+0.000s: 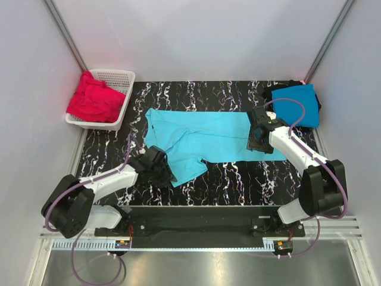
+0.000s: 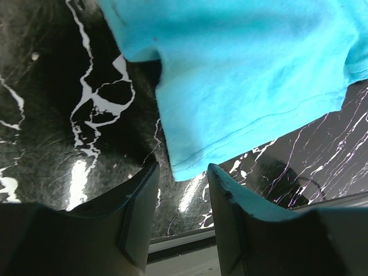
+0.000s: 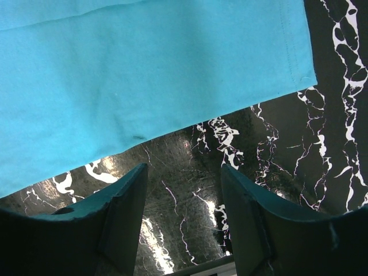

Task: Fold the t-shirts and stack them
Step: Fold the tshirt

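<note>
A light turquoise t-shirt point(image 1: 205, 134) lies folded in half lengthwise across the middle of the black marbled table. My left gripper point(image 1: 165, 171) is open and empty at its near left sleeve; the sleeve hem point(image 2: 247, 103) lies just ahead of the fingers. My right gripper point(image 1: 260, 142) is open and empty over the shirt's right end; its near side edge lies just beyond the fingertips. A folded deeper blue t-shirt point(image 1: 296, 102) lies on a black one point(image 1: 275, 88) at the back right. Red t-shirts point(image 1: 95, 100) fill a basket.
The white lattice basket point(image 1: 117, 77) stands at the back left corner of the table. Grey walls close in the sides and back. The table's near edge point(image 1: 202, 207) runs just in front of both arm bases.
</note>
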